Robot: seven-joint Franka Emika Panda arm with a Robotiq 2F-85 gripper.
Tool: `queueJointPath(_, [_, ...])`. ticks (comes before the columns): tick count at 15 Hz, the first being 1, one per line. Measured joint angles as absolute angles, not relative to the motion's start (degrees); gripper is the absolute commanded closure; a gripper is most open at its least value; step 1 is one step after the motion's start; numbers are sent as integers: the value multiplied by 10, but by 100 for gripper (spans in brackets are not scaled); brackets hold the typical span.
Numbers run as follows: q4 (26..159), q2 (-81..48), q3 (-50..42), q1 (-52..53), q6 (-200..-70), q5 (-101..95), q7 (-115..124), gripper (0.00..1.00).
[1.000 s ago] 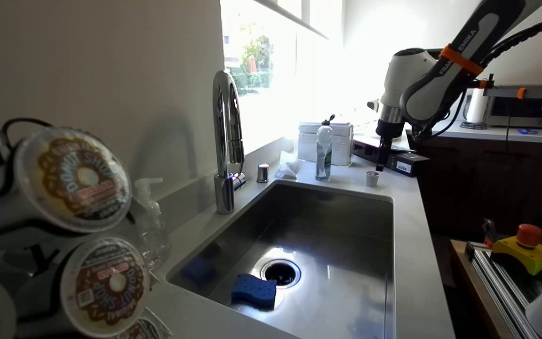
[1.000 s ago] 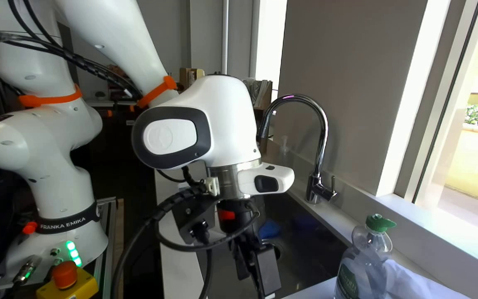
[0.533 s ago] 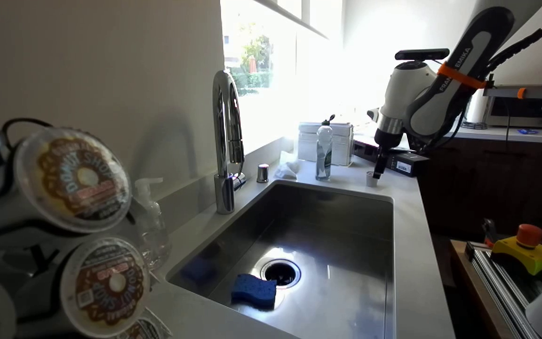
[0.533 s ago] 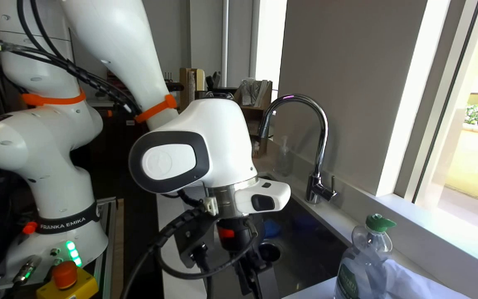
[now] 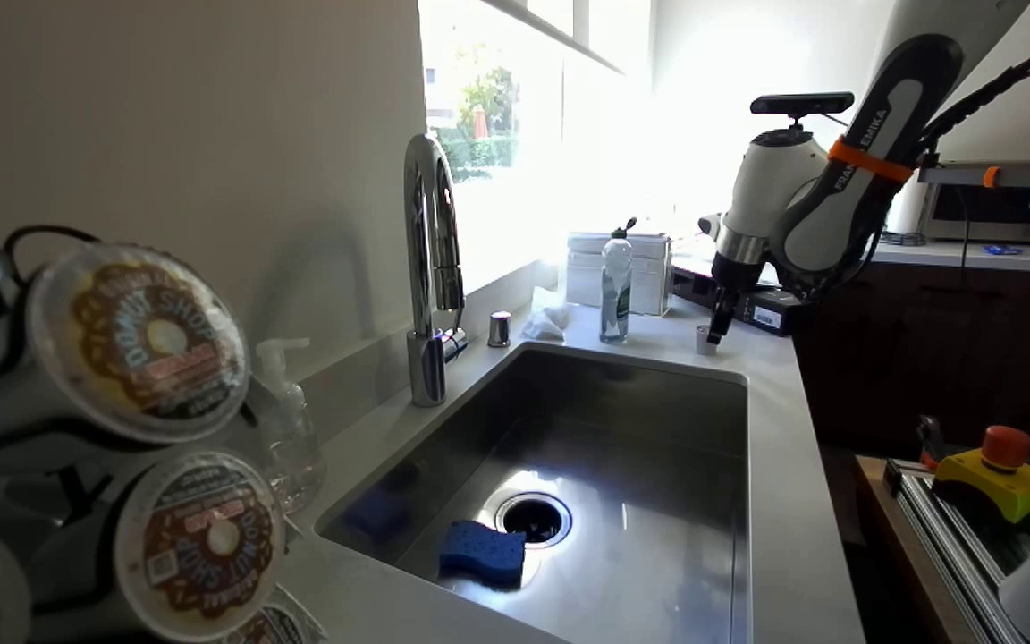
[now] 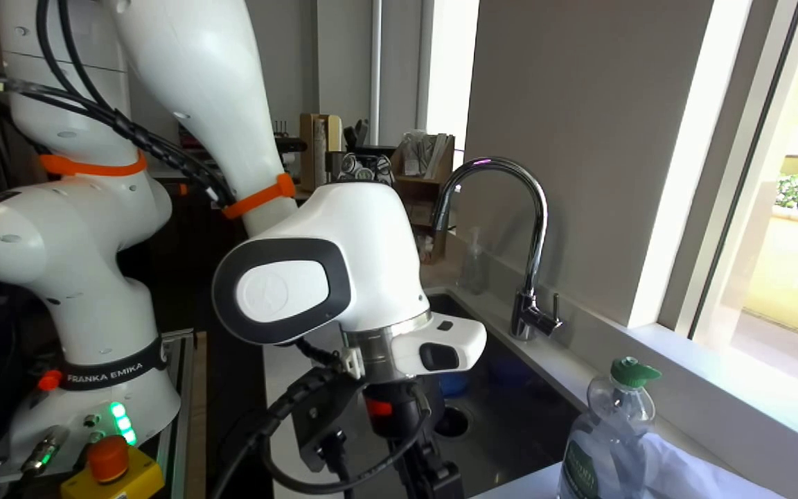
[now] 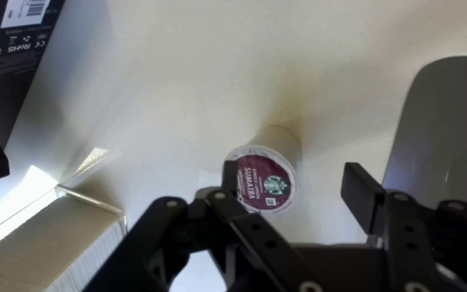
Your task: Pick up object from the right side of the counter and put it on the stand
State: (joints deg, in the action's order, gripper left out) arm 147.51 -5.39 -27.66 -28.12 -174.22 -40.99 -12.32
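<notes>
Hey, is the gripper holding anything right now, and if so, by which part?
Nothing is held. In the wrist view the gripper is open, with a gap between one finger and the coffee pod, which stands upright on the counter.

Maroon-lidded white pod (image 7: 269, 172) upright on pale counter (image 5: 788, 483); dark stand (image 5: 73, 490) holding doughnut-printed pods (image 5: 141, 344).

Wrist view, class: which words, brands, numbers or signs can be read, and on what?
"SUMATRA": coffee pod lid
"SINGLE-ORIGIN": same lid
"RoHS": black box
"CE": black box
Wordless, on the lid: green logo, QR code
Too small or blurred: remaining lid and box print, barcode label
</notes>
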Motion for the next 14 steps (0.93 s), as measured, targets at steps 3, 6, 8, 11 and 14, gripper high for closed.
queueJointPath(3, [1468,-61,-281,-281,-1743,-420,-114,38])
queueJointPath(6, [1465,-65,-283,-279,-1743,-426,-110,37])
queueJointPath(8, [1462,-67,-284,-279,-1743,-433,-104,44])
queueJointPath(11, [1460,-72,-285,-278,-1743,-440,-100,51])
queueJointPath(14, [1459,-74,-286,-277,-1743,-446,-95,54])
